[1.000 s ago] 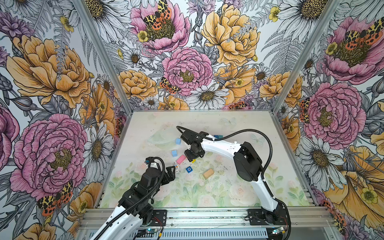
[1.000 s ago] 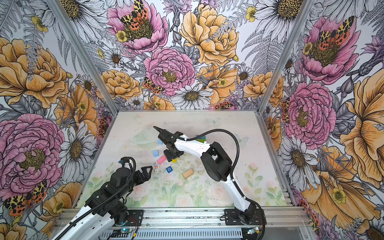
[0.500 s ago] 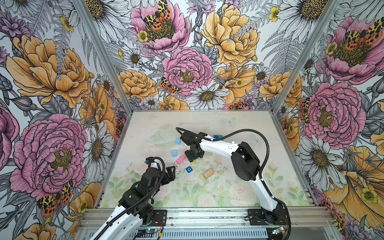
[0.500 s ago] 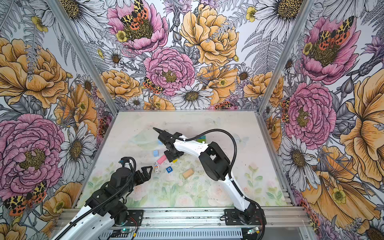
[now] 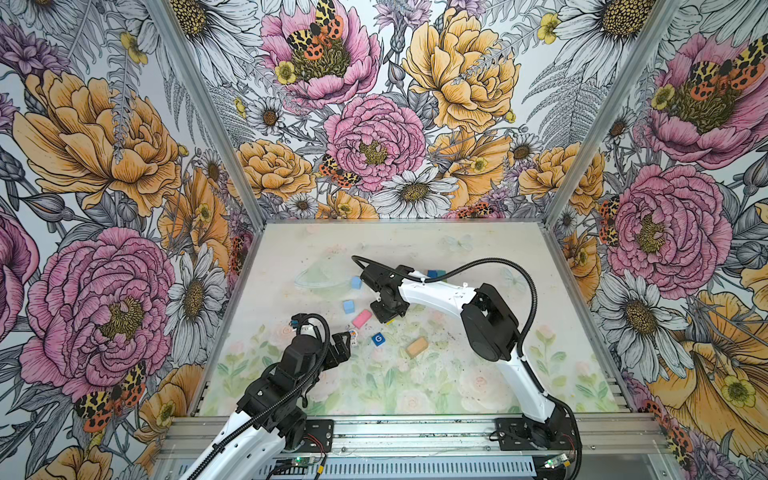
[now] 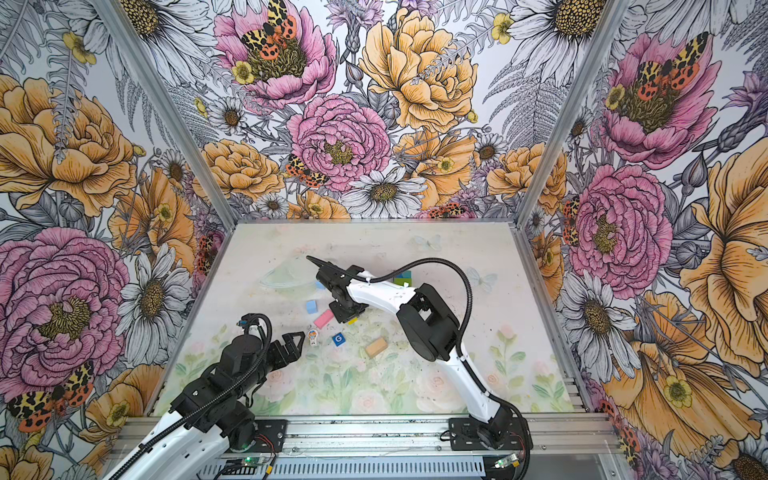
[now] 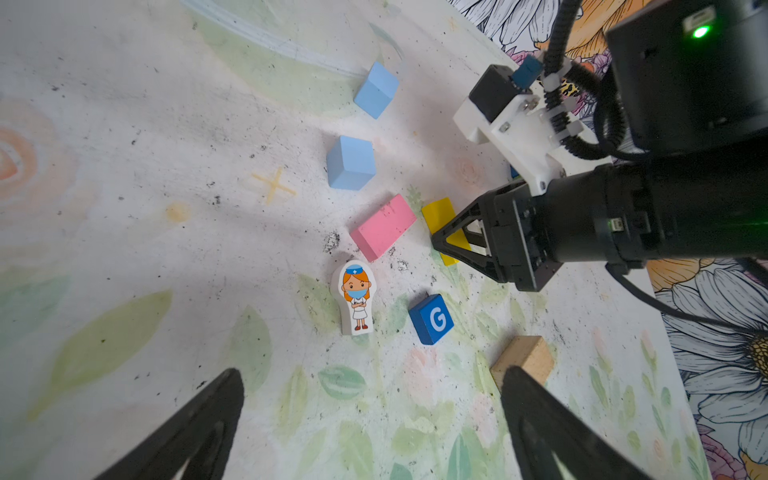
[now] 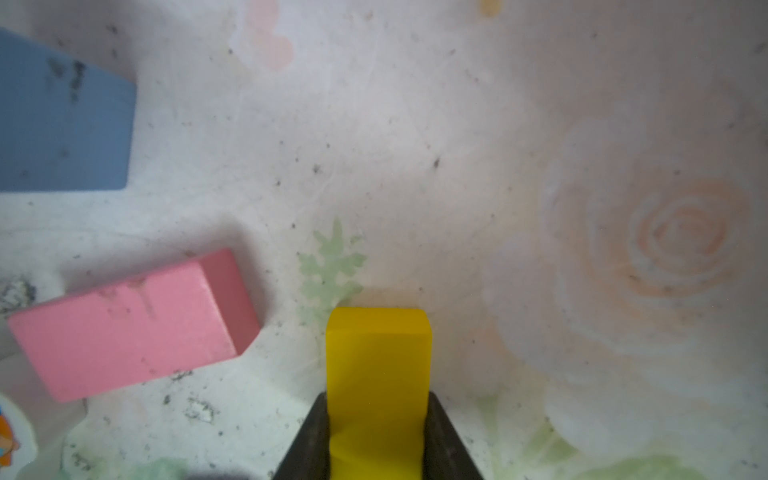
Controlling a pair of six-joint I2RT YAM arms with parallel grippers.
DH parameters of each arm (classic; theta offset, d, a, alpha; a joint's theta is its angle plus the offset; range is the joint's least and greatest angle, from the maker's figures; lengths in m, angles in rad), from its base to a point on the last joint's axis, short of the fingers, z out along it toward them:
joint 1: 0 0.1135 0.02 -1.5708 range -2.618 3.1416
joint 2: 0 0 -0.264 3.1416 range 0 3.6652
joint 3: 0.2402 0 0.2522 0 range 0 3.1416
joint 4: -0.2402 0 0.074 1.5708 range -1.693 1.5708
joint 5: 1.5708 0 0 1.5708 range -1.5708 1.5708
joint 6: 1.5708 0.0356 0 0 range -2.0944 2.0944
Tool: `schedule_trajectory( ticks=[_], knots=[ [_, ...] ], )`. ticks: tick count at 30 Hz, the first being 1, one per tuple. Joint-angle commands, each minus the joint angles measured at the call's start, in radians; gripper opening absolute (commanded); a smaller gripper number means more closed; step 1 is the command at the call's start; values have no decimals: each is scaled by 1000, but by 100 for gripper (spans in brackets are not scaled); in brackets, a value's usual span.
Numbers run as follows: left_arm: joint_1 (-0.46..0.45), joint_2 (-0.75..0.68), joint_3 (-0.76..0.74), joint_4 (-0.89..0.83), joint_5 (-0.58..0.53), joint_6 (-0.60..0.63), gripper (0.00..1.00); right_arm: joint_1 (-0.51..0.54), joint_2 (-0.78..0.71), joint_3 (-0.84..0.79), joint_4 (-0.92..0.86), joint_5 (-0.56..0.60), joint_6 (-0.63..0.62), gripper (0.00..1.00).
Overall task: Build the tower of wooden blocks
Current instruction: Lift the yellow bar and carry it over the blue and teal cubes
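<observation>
The right end effector (image 8: pixel 378 440) is clamped on a yellow block (image 8: pixel 377 349) at the middle of the bench (image 5: pixel 457 249). A pink block (image 5: pixel 362 318) lies just to its left, with two light blue cubes (image 5: pixel 348 306) beyond that. Nearer lie a nurse figure (image 7: pixel 355 297), a blue G cube (image 7: pixel 431 319) and a tan block (image 5: pixel 417 347), all loose and unstacked. The left end effector (image 7: pixel 372 374) gapes wide and empty near the figure.

Pale floral tabletop (image 5: pixel 457 374) with pink brick (image 5: pixel 361 318), blue cubes (image 5: pixel 348 306), tan brick (image 5: pixel 417 347), figure (image 6: pixel 313 336), G cube (image 5: pixel 377 339).
</observation>
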Motion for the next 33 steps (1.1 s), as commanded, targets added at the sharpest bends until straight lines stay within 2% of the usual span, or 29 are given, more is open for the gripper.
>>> schedule_trajectory(
  ticks=[1, 7, 9, 16, 26, 33],
  knots=[
    [-11, 13, 52, 2, -20, 7, 98, -15, -61, 3, -19, 25, 32, 30],
    [-11, 77, 124, 19, -24, 38, 99, -50, -148, -6, -45, 41, 58, 29],
    [-12, 117, 152, 40, -21, 56, 99, -95, -171, -11, -53, 55, 66, 28],
    [-9, 341, 262, 171, 34, 128, 99, -204, -218, -22, -76, 76, 117, 28],
    [-9, 545, 386, 277, 68, 202, 99, -314, -185, 1, -84, 81, 170, 28],
    [-5, 605, 416, 298, 86, 225, 99, -334, -143, 19, -85, 86, 183, 28]
  ],
)
